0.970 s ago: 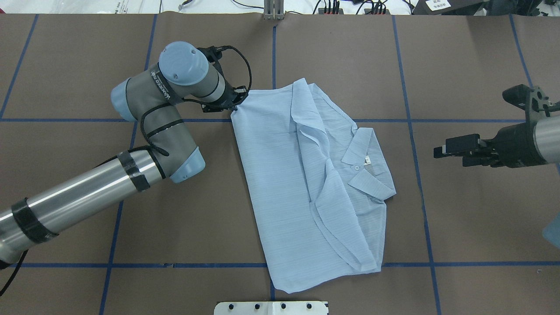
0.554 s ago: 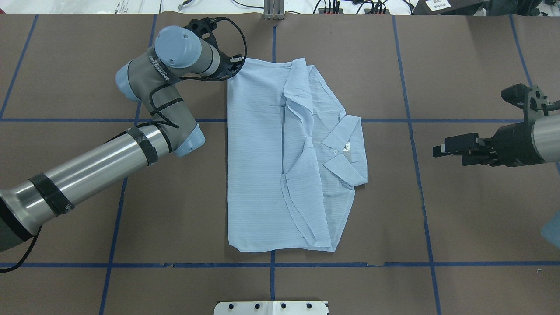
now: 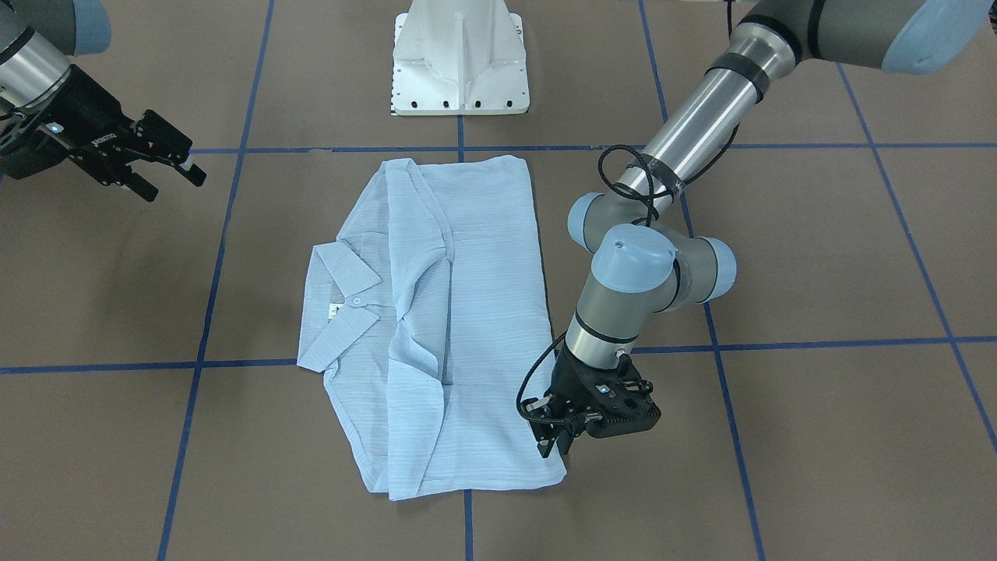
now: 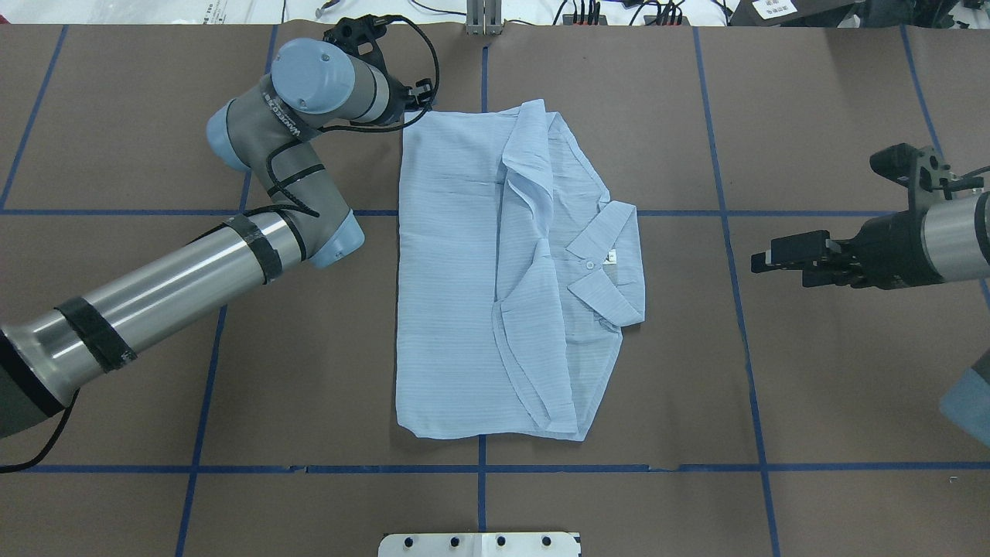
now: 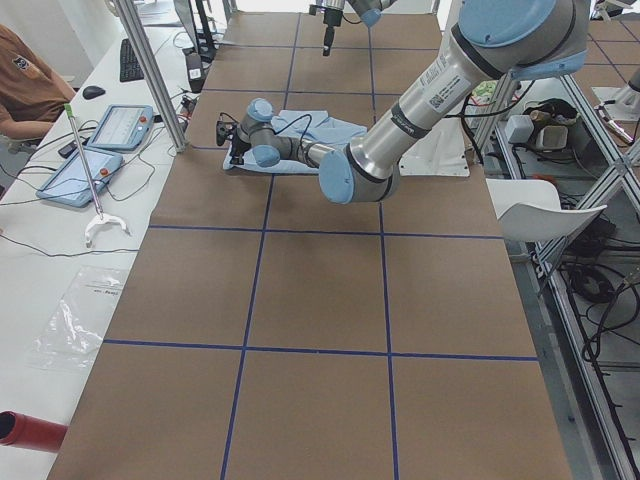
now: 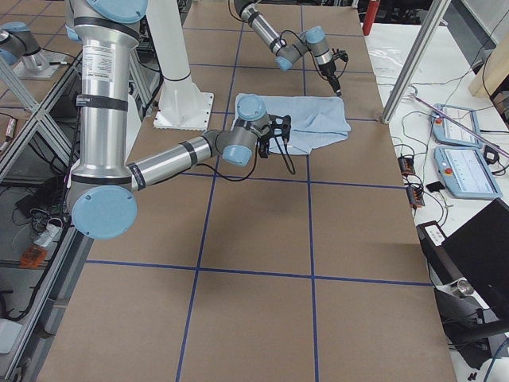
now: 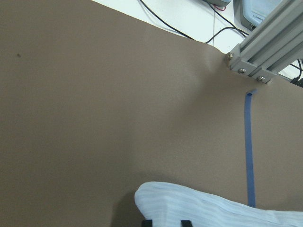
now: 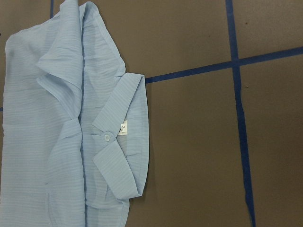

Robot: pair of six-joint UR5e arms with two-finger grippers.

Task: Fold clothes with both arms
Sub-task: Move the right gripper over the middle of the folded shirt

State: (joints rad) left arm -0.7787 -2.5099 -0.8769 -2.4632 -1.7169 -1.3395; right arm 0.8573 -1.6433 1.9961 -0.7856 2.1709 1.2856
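Biggest of all, a brown table (image 4: pixel 812 116), cut into squares by blue tape lines (image 4: pixel 773 213).

Next, the left arm (image 4: pixel 155 294), long and silver with light-blue caps. Stretched far over the table and bent at the wrist, with a black cable looped around it.

Then the right arm (image 4: pixel 951 240), with only its end in the overhead view, well off to the robot's right.

In the middle of the table, the light-blue shirt (image 4: pixel 448 271). Flat on the brown top, folded into a tall shape. Smooth and plain on the half toward the left arm, bumpy and layered on the half toward the right arm.

Close to the robot's side, a white base (image 3: pixel 459 54) with small dark holes along its edge.

At the shirt's far corner, the left gripper (image 3: pixel 557 446), pointing down. Two black tips in the wrist view with a small gap and pale cloth showing between them, so not pinched together. Touching the cloth or not: hard to tell.

Out to the side, the right gripper (image 3: pixel 175 165), up over bare table, well apart from the shirt, with its jaws spread wide and nothing in them.

On the shirt's bumpy half, the pointed collar (image 4: pixel 607 267), lying open and flat.

Inside the collar, a tiny white label (image 8: pixel 123 127).

Just beside the label, one small white button (image 4: pixel 590 264).
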